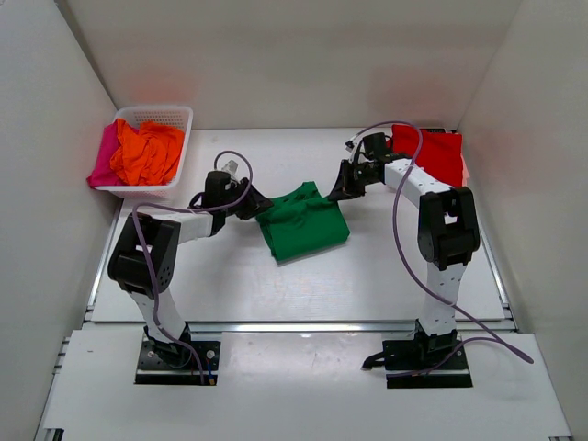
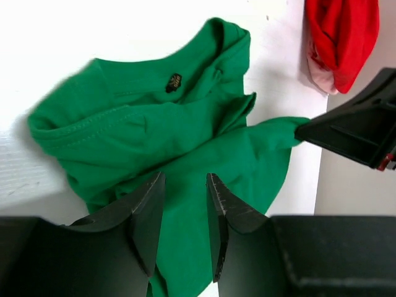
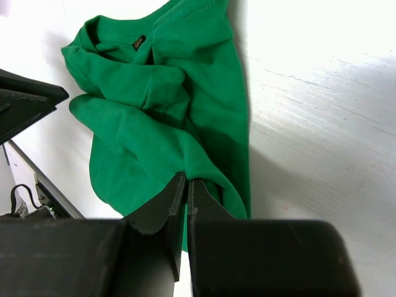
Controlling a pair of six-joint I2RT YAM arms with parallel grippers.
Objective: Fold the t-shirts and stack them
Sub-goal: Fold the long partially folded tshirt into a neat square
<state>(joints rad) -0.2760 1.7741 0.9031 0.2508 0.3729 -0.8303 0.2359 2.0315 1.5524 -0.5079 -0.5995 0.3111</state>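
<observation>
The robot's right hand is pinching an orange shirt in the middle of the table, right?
Not orange: the shirt is green. The right wrist view shows the right gripper pinching the green shirt in the middle of the table.

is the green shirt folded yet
No, crumpled: the green shirt lies bunched in loose folds, an edge pinched in the right claw.

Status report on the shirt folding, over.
Left gripper open, over green t-shirt. Right gripper shut on its edge. Shirt bunched mid-table, not folded. Red t-shirt far right, apart; nothing blocking.
</observation>
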